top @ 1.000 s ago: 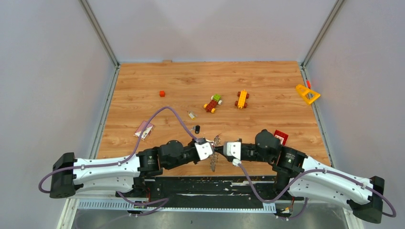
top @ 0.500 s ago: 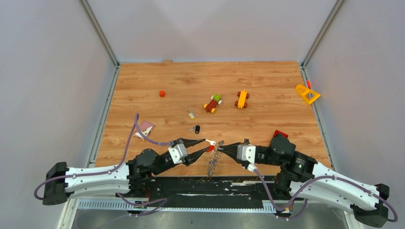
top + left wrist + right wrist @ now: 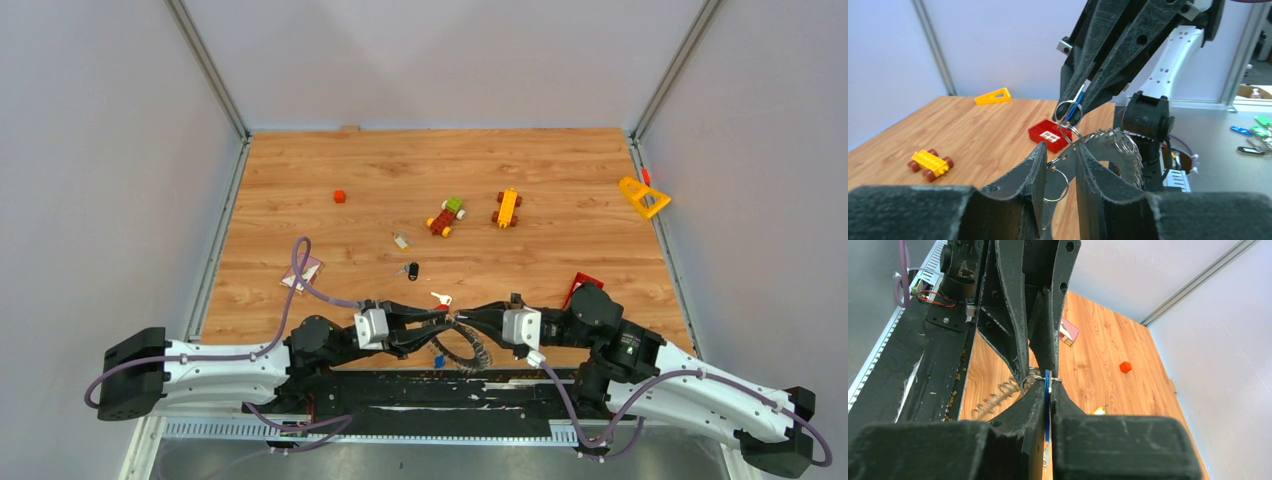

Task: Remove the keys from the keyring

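Wooden table [image 3: 560, 170]. My right gripper [image 3: 1047, 390] is clamped tight on the blue key [image 3: 1075, 102]. My left gripper [image 3: 1059, 152] faces it with the jaws a narrow gap apart. Wire rings [image 3: 1055, 176] sit in that gap, can't tell if they're pinched. Keyring [image 3: 468, 350] is between both grippers at the table's near edge. Black-headed key [image 3: 412, 270] lies loose on the wood just beyond.

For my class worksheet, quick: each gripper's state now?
Left gripper: by the keyring, cannot be told.
Right gripper: closed on a blue key.
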Controlling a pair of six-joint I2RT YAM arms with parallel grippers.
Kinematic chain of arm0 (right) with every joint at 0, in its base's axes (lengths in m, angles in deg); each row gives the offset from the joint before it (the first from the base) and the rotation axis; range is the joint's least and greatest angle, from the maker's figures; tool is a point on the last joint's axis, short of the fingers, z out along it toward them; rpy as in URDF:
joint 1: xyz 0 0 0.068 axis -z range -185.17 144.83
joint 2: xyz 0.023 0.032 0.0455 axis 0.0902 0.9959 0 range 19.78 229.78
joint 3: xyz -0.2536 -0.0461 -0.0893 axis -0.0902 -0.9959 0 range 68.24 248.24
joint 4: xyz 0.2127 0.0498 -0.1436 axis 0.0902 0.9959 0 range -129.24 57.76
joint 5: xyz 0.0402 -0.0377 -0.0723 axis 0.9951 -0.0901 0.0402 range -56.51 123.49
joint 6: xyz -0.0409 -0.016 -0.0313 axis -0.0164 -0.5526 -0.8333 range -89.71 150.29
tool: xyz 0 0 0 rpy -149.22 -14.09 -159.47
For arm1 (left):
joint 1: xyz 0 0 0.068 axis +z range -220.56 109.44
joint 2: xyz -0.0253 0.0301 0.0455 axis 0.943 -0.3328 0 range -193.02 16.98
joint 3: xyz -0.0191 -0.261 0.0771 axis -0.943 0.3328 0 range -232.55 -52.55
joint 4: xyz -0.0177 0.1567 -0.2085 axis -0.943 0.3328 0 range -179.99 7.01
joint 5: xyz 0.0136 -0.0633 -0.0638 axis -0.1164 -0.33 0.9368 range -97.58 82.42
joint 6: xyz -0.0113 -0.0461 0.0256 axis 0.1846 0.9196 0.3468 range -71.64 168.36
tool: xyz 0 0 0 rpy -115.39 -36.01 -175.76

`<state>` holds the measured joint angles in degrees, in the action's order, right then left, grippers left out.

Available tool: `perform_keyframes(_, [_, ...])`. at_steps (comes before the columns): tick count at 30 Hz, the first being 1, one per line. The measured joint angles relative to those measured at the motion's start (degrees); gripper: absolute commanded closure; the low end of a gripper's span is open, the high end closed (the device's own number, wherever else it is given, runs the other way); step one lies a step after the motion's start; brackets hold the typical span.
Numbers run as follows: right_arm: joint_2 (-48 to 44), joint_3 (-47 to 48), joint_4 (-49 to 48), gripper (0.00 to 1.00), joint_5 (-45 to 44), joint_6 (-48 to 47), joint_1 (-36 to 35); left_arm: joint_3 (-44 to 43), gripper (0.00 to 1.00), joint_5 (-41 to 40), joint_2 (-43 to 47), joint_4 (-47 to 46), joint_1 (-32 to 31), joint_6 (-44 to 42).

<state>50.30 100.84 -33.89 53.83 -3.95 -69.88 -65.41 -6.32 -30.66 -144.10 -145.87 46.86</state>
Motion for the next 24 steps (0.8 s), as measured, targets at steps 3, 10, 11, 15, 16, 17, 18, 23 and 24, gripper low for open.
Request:
perform_keyframes(3, [0.0, 0.0, -0.04, 1.0, 0.22, 0.0, 0.0, 0.02, 0.68, 2.01, -2.16, -2.78, 0.0, 1.14])
perform_keyframes(10, [-0.37, 0.0, -0.11, 1.0, -0.09, 0.02, 0.0, 0.39, 0.67, 3.19, -3.58, -6.78, 0.0, 2.45])
perform_keyframes(11, [-0.37, 0.0, -0.11, 1.0, -0.28, 0.02, 0.0, 0.52, 0.67, 3.1, -3.54, -7.13, 0.0, 2.49])
perform_keyframes(15, [-0.26, 0.0, -0.04, 1.0, -1.01, 0.04, 0.0, 1.07, 0.67, 2.43, -2.91, -7.5, 0.0, 2.38])
perform_keyframes(16, [-0.26, 0.0, -0.07, 1.0, -1.18, 0.04, 0.0, 1.18, 0.68, 2.16, -2.6, -7.5, 0.0, 2.32])
perform_keyframes(17, [-0.26, 0.0, -0.07, 1.0, -1.27, 0.04, 0.0, 1.2, 0.69, 1.95, -2.34, -7.48, 0.0, 2.27])
perform_keyframes(18, [-0.26, 0.0, -0.07, 1.0, -1.36, 0.07, 0.0, 1.2, 0.71, 1.68, -2.12, -7.54, 0.0, 2.25])
perform_keyframes(23, [-0.24, 0.02, -0.09, 1.0, -1.62, 0.5, 0.0, 1.2, 0.8, 1.2, -1.99, -7.67, 0.0, 2.23])
perform_keyframes(24, [-0.24, 0.02, -0.09, 1.0, -1.7, 0.59, 0.0, 1.2, 0.81, 1.2, -2.08, -7.74, 0.0, 2.21])
